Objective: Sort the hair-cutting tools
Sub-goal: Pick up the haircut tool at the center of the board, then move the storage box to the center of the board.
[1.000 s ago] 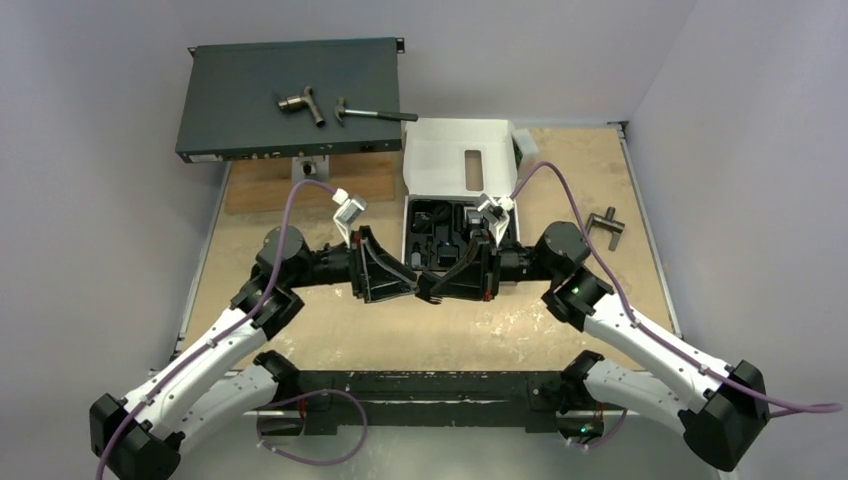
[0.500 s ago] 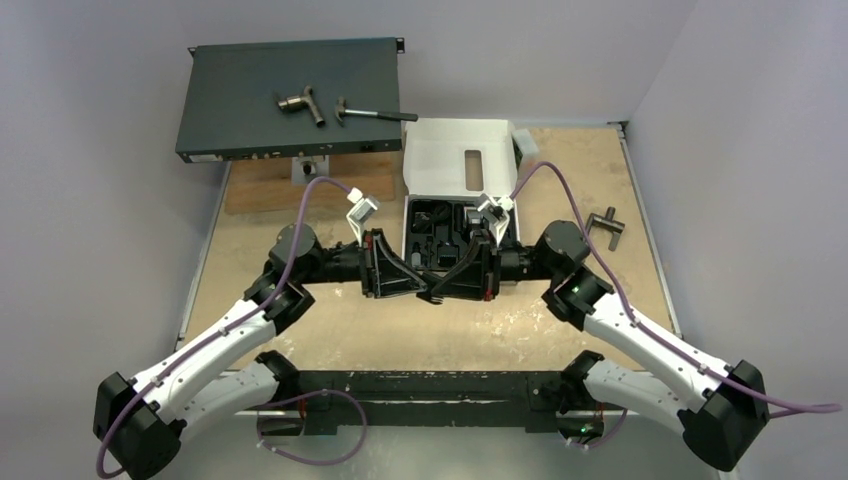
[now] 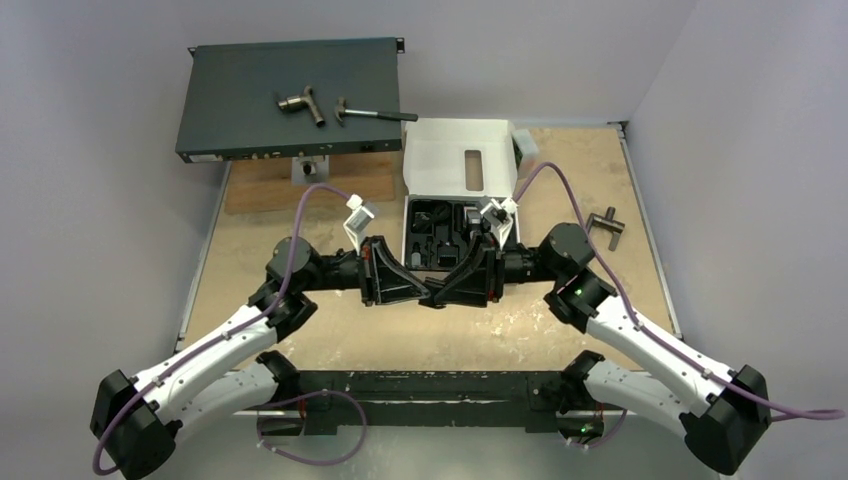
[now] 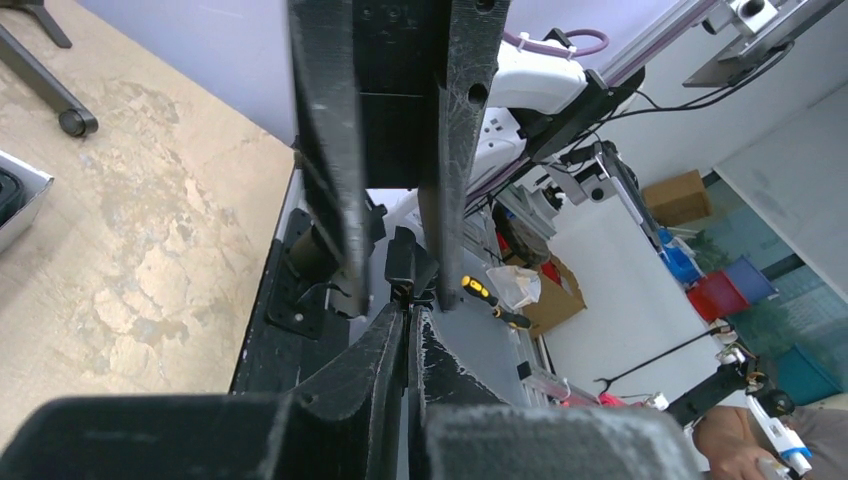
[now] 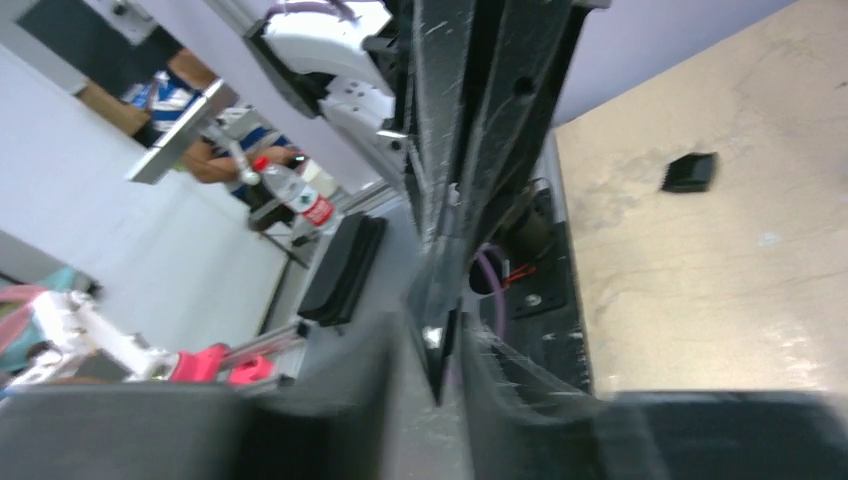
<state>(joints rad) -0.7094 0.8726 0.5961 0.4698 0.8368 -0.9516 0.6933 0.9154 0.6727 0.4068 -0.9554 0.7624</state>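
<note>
Where the two grippers meet nose to nose, just in front of the box, one small black piece (image 4: 404, 265) sits between them. Seen from the left wrist, the left gripper (image 4: 408, 330) has its fingers almost together, with only a thin slit between. The piece stands right at their tips, but whether they pinch it I cannot tell. The right gripper (image 5: 437, 355) faces it with its two fingers standing apart. The piece is in that gap and narrower than it, so those fingers look parted, not clamped. One comb (image 5: 690, 172) lies flat on the bare table (image 3: 480, 330), clear of both grippers; it shows only from the right wrist.

Behind the grippers, one white box (image 3: 435, 150) lies open, its lid lying back toward the wall. Its tray holds the other black tools (image 3: 440, 235), packed so close that from above they run together. I cannot count them or pick out the clipper.

Left of the box is one wooden board (image 3: 300, 182), and behind that one dark rack unit (image 3: 240, 100). Two metal things lie on top of it, near each other but apart: one pipe fitting (image 3: 303, 103) and one hammer (image 3: 375, 114). One T-handle (image 3: 606, 226) lies alone on the table, well to the right of the box. Two purple cables (image 3: 560, 190) loop over the arms, one to each wrist.
</note>
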